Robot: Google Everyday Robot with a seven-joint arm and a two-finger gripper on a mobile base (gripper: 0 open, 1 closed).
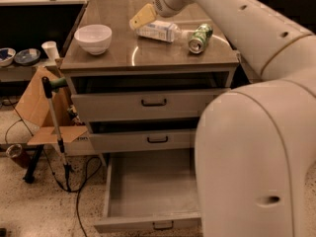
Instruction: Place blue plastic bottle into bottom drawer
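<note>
The relation to watch is at the back of the cabinet top [148, 58]: the gripper [142, 18] sits over the left end of the blue plastic bottle [158, 31], so close that you cannot tell whether it touches or only hovers. You also cannot tell from this view whether it is open or closed, or whether it has hold of anything. The bottle lies on its side with its long axis running left to right. The labelled body is on the gripper's side and the narrow clear neck points right, toward the green can [200, 37]. The can also lies on its side, just beside the neck, so a grasp belongs on the body, away from that end. There is only one arm, and it reaches in from your right and arches over the cabinet. The bottle looks like thin, clear plastic with a smooth pale wrap; being round, it will probably roll or dent if pinched off-centre. The top is smooth and polished and gives back a glare, so expect little friction. A white bowl [93, 37], rounded and glossy, stands well apart to the left. The bottom drawer [148, 186], a wide grey metal tray, stands pulled out below.
</note>
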